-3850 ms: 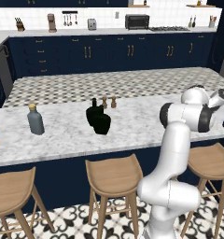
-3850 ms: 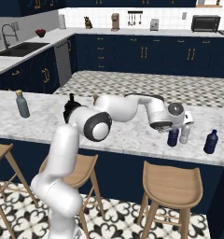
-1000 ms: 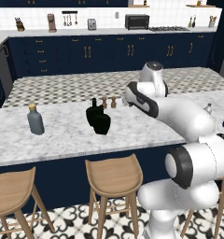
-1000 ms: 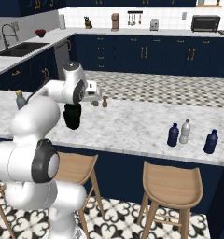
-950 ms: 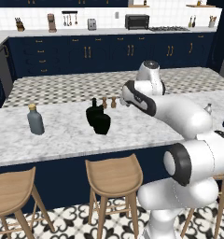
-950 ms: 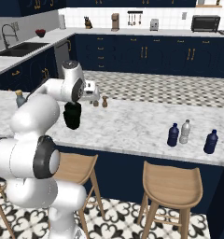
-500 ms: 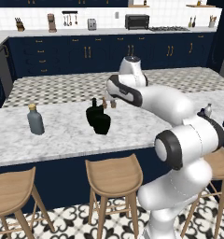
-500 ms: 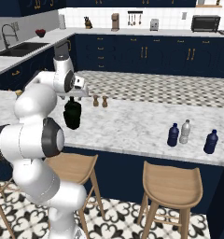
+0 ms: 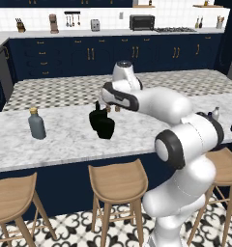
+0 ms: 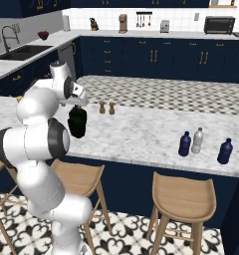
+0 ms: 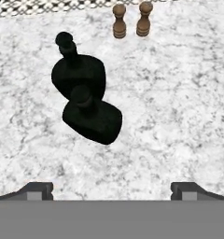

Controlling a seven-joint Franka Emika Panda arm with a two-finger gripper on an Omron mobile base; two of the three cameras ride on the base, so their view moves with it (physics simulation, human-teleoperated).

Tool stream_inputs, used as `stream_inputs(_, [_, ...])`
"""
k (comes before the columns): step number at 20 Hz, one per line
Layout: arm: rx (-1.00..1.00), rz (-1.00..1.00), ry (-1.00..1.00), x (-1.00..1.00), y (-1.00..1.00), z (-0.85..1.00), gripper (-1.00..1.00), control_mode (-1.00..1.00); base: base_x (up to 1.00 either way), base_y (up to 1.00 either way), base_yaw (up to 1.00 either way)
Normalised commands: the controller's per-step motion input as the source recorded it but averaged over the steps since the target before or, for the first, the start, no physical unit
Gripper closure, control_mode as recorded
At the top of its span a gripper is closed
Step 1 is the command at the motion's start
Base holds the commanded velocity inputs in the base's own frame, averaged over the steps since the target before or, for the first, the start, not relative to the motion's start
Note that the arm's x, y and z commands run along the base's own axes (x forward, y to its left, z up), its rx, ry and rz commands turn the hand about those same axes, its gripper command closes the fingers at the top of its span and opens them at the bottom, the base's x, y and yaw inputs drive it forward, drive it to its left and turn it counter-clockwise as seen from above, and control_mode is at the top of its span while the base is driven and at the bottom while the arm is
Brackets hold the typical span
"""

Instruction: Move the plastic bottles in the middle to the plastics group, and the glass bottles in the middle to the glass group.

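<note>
The arm reached across the marble counter (image 9: pixel 65 140) so that the gripper (image 11: pixel 111 189) hung above the two black glass bottles (image 11: pixel 86 102), its jaws spread wide with nothing between them; in the hand view the two finger tips (image 11: pixel 37 190) stood far apart at the bottom, over bare marble just short of the bottles. The two bottles stood upright, touching or nearly so, in the middle of the counter, and two small brown shakers (image 11: pixel 130 19) stood side by side a little beyond them. In the left base view the tall grey bottle with a tan cap (image 9: pixel 36 124) stood well to the left of the black pair (image 9: pixel 102 123). In the right base view three small bottles stood far to the right near the counter's front edge: a dark blue one (image 10: pixel 184 144), a silver-grey one (image 10: pixel 197 140) just beside it, and another dark blue one (image 10: pixel 224 151) slightly apart.
</note>
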Motion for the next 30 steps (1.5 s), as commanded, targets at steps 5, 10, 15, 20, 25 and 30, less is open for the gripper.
stream_inputs(5, [0.00,-0.02,0.00,0.03,0.17,-0.36,-1.00,-1.00,0.00,0.00,0.00])
stream_inputs(10, [0.00,0.00,0.00,0.24,0.06,-0.34,-1.00,-1.00,0.00,0.00,0.00])
stream_inputs(15, [0.00,0.00,0.00,0.47,0.02,-0.22,-1.00,-1.00,0.00,0.00,0.00])
stream_inputs(20, [0.00,0.00,0.00,0.46,0.07,-0.24,-1.00,-1.00,0.00,0.00,0.00])
stream_inputs(25, [0.00,0.00,0.00,0.28,0.19,-0.20,-1.00,-1.00,0.00,0.00,0.00])
stream_inputs(30, [-0.01,0.00,0.00,0.25,0.09,-0.20,-1.00,-1.00,0.00,0.00,0.00])
